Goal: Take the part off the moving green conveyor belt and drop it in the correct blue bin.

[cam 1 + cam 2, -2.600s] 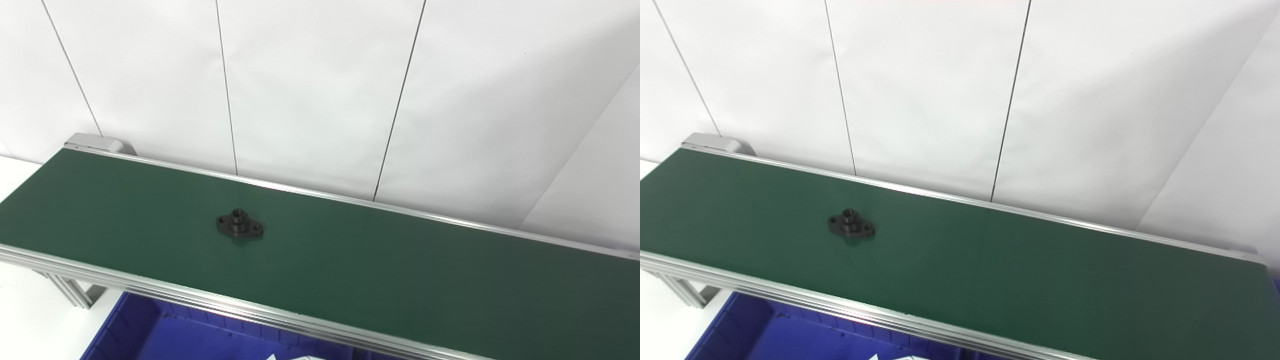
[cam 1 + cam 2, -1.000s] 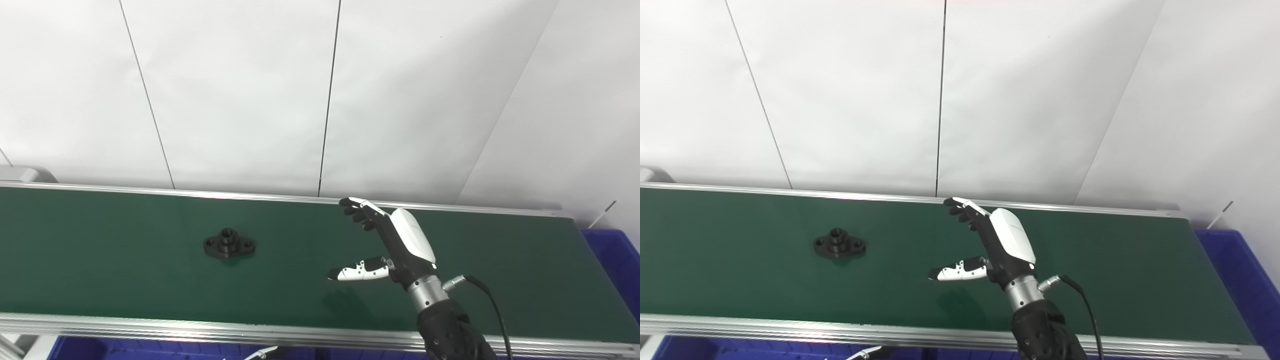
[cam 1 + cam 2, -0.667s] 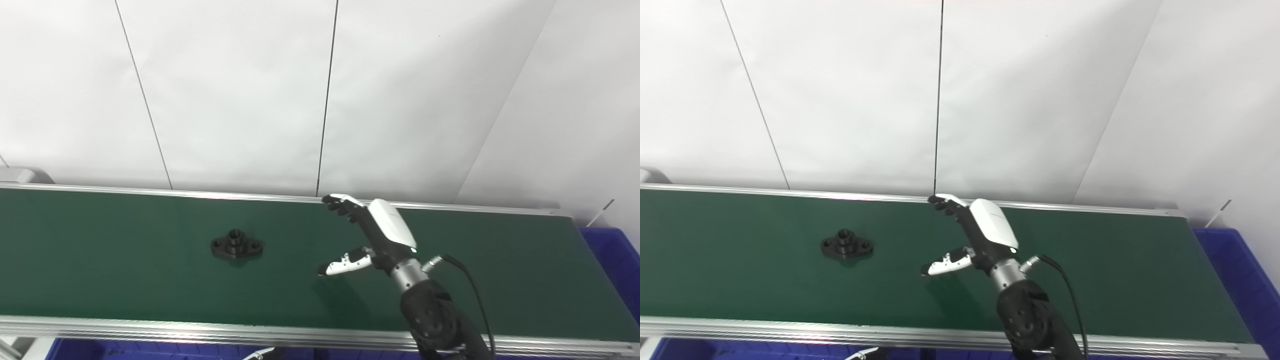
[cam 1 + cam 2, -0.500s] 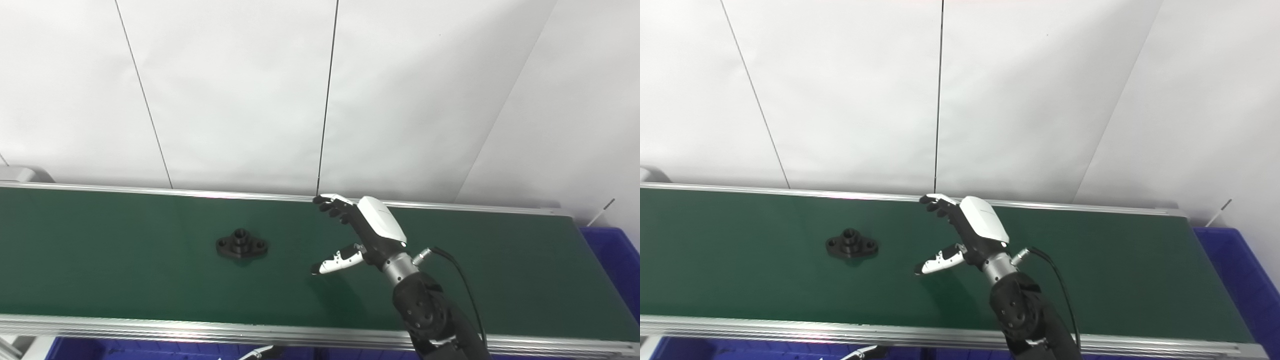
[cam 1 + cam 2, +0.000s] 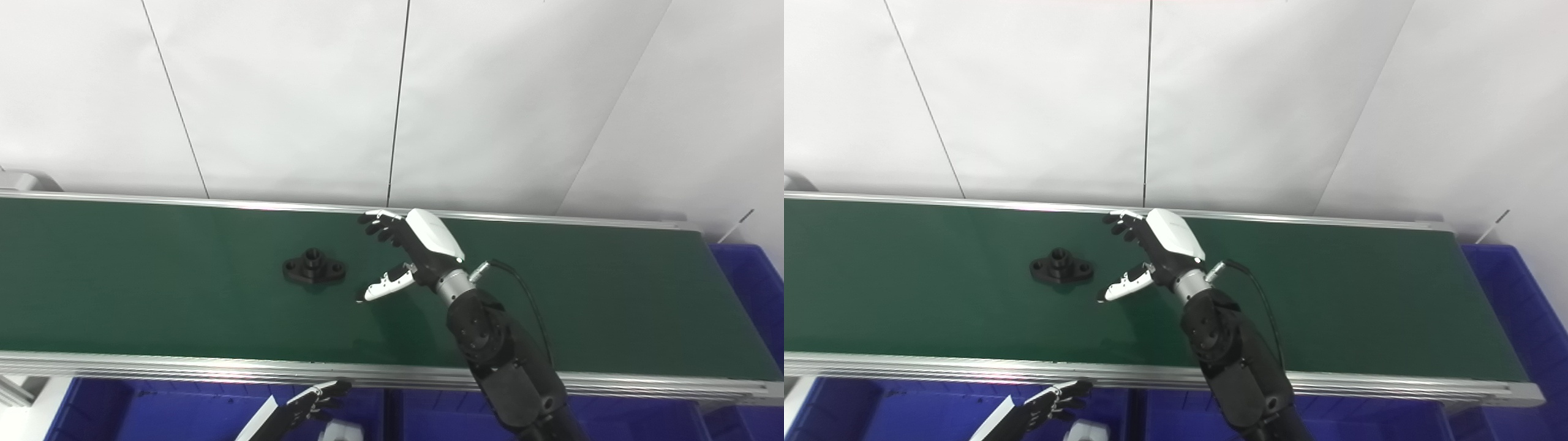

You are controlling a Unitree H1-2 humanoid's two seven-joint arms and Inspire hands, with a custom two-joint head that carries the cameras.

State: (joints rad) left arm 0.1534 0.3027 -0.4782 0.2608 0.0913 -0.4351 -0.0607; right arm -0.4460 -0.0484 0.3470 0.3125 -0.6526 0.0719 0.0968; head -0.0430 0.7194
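While the black part lies flat on the green belt just ahead of the right hand, whose fingers and thumb are spread and empty, close only once they straddle its raised hub.

two head cameras side by side, looking down on conveyor belt, wall behind

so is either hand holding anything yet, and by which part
Nothing is held. The right hand is open above the belt, just right of the black part and apart from it. The left hand is low by the blue bins, open, empty.
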